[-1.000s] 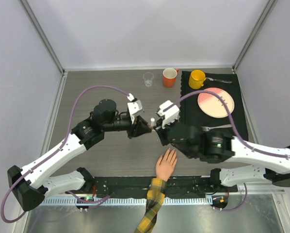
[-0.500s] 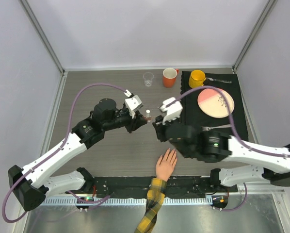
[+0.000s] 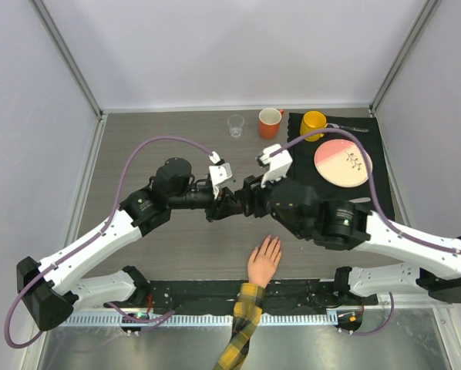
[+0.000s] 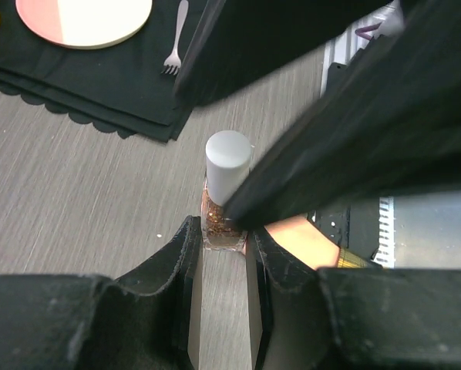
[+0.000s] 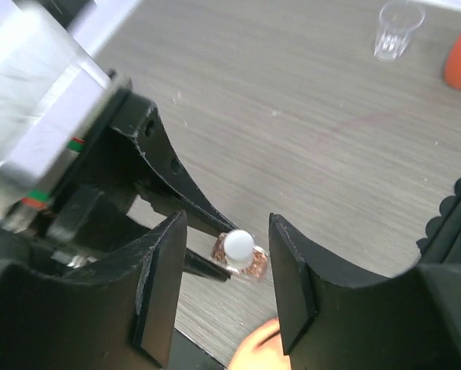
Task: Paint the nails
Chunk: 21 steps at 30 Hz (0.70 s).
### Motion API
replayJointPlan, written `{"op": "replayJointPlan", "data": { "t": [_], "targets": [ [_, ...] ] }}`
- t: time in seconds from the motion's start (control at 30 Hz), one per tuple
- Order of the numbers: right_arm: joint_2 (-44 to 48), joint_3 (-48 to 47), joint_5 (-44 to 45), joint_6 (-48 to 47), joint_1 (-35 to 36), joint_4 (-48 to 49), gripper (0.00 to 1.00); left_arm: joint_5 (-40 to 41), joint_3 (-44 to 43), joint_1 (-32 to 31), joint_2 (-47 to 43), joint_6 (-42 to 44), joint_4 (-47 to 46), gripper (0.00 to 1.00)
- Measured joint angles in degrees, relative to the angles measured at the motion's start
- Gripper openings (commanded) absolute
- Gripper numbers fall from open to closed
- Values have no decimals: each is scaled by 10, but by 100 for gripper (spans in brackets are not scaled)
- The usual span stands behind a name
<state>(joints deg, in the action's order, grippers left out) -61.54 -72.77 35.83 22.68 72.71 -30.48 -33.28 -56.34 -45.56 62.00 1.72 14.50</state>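
A small nail polish bottle (image 4: pixel 217 228) with coppery glitter and a white cap (image 4: pixel 228 158) hangs above the table. My left gripper (image 4: pixel 223 233) is shut on its glass body. My right gripper (image 5: pixel 226 231) is open, its fingers on either side of the cap (image 5: pixel 238 243) and clear of it. In the top view both grippers meet at mid-table, left (image 3: pixel 221 206) and right (image 3: pixel 243 202), and hide the bottle. The peach fake hand (image 3: pixel 264 259) with its plaid sleeve (image 3: pixel 244 324) lies flat near the front edge, just below them. Its nails are too small to make out.
Along the back stand a clear glass (image 3: pixel 236 125), an orange mug (image 3: pixel 270 122) and a yellow mug (image 3: pixel 314 125). A black mat (image 3: pixel 301 158) at the right carries a pink plate (image 3: pixel 342 163) and a fork (image 3: pixel 346 202). Grey walls enclose the table.
My right gripper has gone from shut to open and moved in around the bottle's cap. The left gripper shifted slightly with the bottle, then settled back against the right one.
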Motion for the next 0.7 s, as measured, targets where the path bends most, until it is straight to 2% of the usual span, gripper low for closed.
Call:
{"op": "replayJointPlan", "data": {
  "t": [0.13,0.17,0.27,0.37,0.4,0.47,0.53,0.6,0.63,0.7],
  "targets": [
    [-42,0,-14,0,-5,-14,46,-3,0,-5,0,3,0,0],
    [-45,0,-15,0,-6,-17,39,-3,0,-5,0,5,3,0],
    [-47,-3,-17,0,-7,-22,29,-2,0,-8,1,9,7,0],
    [-47,-7,-16,0,-10,-33,28,1,-1,-11,1,17,12,0],
    [-47,-8,-16,0,-11,-35,34,2,-1,-12,1,18,12,0],
    [-47,-8,-17,1,-11,-37,36,2,-2,-12,1,19,15,0],
    [-47,-8,-18,1,-11,-39,24,2,-2,-13,1,18,17,0],
    [-47,-8,-19,1,-11,-39,4,2,-2,-13,1,19,18,0],
    [-47,-8,-19,2,-12,-42,1,3,-2,-13,1,18,20,0],
    [-47,-7,-19,2,-13,-44,1,6,-2,-13,2,18,22,27]
  ]
}}
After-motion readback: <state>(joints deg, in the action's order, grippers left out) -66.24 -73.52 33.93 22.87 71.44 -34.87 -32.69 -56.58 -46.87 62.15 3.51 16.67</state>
